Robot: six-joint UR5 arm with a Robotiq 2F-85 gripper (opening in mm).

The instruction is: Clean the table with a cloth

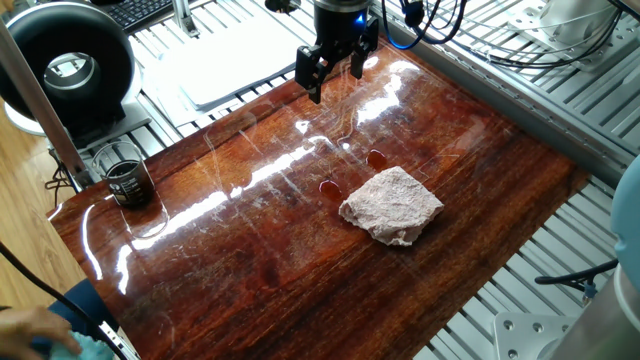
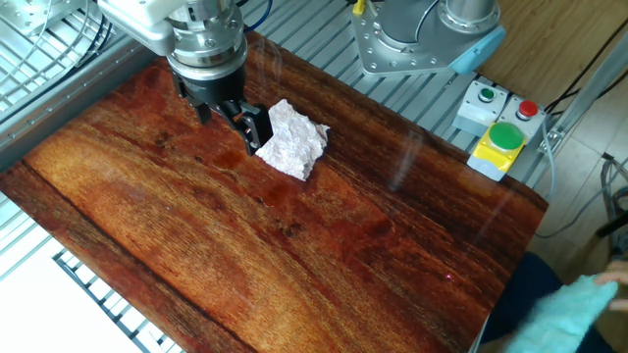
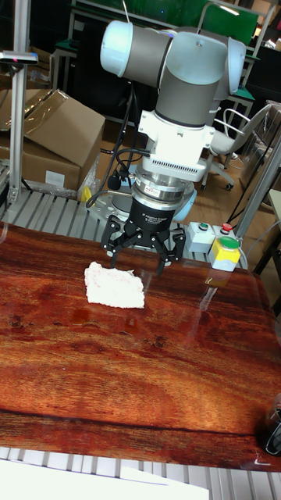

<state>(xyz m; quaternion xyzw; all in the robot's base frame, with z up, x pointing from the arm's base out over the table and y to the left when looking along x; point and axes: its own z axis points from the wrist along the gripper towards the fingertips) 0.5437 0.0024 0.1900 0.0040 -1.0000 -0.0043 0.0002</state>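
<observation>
The cloth (image 1: 393, 205), a pale pinkish nubbly rag, lies crumpled on the glossy reddish-brown table (image 1: 230, 280), right of its middle. My gripper (image 1: 336, 80) hangs open and empty over the table's far edge, well apart from the cloth. From the other fixed view the gripper (image 2: 231, 123) hovers just left of the cloth (image 2: 291, 140), above the table (image 2: 196, 235). The tall fixed view has the gripper (image 3: 138, 262) open above the cloth's (image 3: 115, 285) back right corner, with the table (image 3: 148, 375) spreading in front.
Two small wet spots (image 1: 375, 158) sit by the cloth. A white board (image 1: 235, 60) lies beyond the far edge. A dark cup (image 1: 128, 182) stands at the left corner. A button box (image 2: 503, 137) sits off the table. A light-blue cloth (image 2: 564, 309) shows at the edge.
</observation>
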